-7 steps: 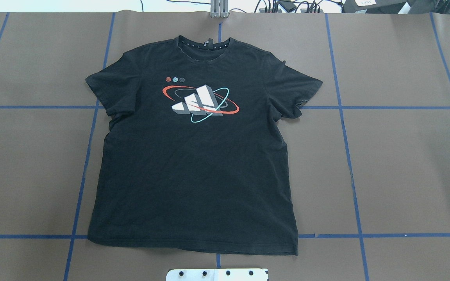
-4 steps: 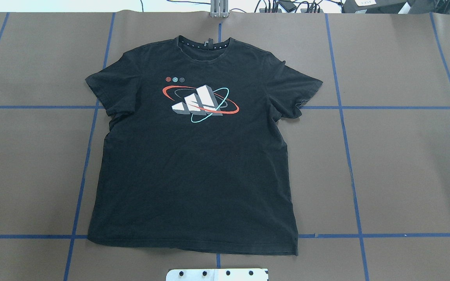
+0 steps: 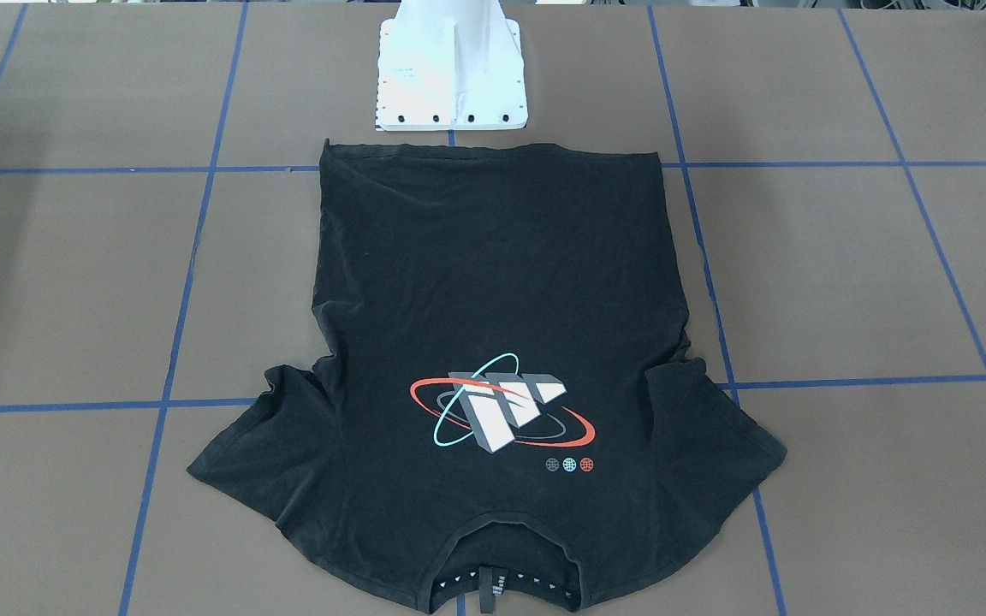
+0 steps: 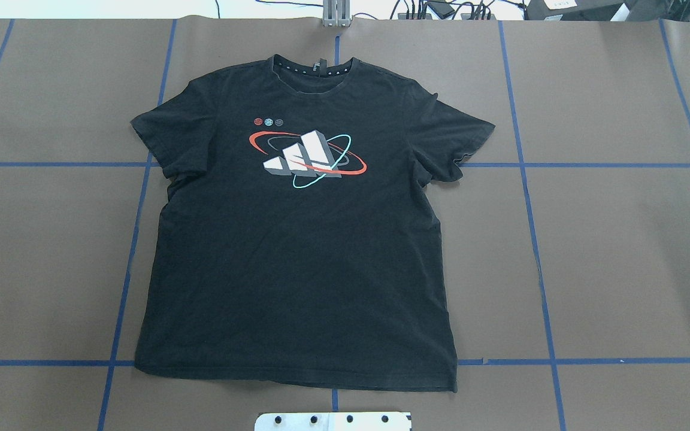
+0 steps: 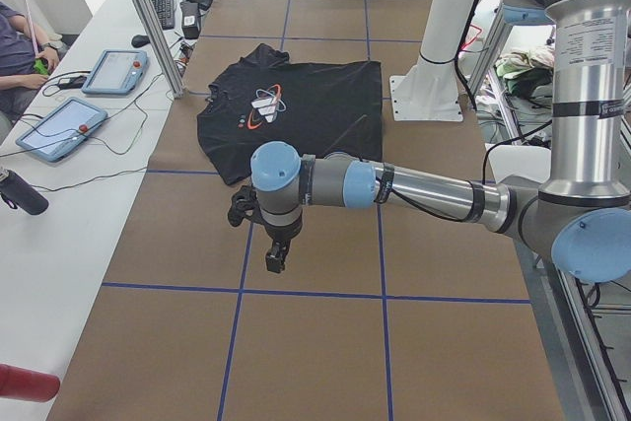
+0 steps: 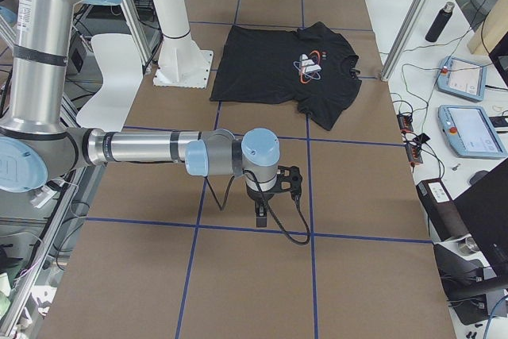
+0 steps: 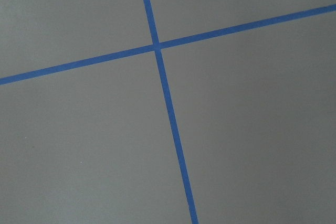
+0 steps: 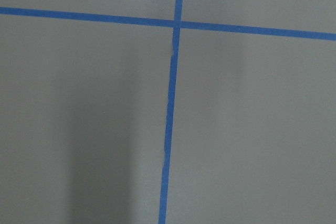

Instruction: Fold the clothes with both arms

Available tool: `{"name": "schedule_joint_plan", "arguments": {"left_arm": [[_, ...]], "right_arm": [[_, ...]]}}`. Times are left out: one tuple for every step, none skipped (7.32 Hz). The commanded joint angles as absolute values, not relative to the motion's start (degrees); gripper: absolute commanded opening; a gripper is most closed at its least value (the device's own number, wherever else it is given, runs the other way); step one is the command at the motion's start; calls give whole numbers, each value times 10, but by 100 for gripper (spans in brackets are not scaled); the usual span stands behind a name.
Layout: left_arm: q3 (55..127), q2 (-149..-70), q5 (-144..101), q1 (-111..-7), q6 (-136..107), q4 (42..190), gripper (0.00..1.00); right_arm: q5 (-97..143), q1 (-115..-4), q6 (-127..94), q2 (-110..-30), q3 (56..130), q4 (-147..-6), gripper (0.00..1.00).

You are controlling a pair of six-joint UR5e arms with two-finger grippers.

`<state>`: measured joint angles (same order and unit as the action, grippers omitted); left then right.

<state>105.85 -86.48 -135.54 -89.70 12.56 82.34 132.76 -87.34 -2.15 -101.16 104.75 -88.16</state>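
Overhead exterior | T-shirt (image 4: 297, 251) (logo up) | left pincer (image 5: 275, 263), right pincer (image 6: 261, 218) well off it | opening: cannot tell

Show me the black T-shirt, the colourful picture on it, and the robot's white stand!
black T-shirt (image 4: 297, 269), overhead view, plain lower front.
colourful picture (image 4: 309, 149), overhead view, white blocks.
white stand (image 3: 450, 107), front-facing view, flat base plate.

Matt black cloth T-shirt (image 4: 297, 257); matt brown paper table (image 4: 620, 257); smooth blue tape (image 4: 620, 164).
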Motion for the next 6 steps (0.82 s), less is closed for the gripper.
{"name": "schedule_joint_plan", "arguments": {"left_arm": [[1056,-890,-1355,-892,127,889,100],[1052,-891,-1356,-892,127,936,100],[1050,-891,-1356,-891,126,999,100],[1026,-899,-1356,-890,126,1069,100],[958,-937,-1357,-877,125,1133,100],[890,-980,-1360,-866,123,1143,100]], "right_arm": [[1327,-827,-82,-957,1046,-865,100],[1325,-804,-103,-924,1043,-865,100],[1326,-781,-114,-894,1044,-865,100],[1327,-764,-119,-876,1047,-864,100],[1325,-745,-122,-832,1039,-867,100],[1325,-735,-134,-789,1020,-867,99]]}}
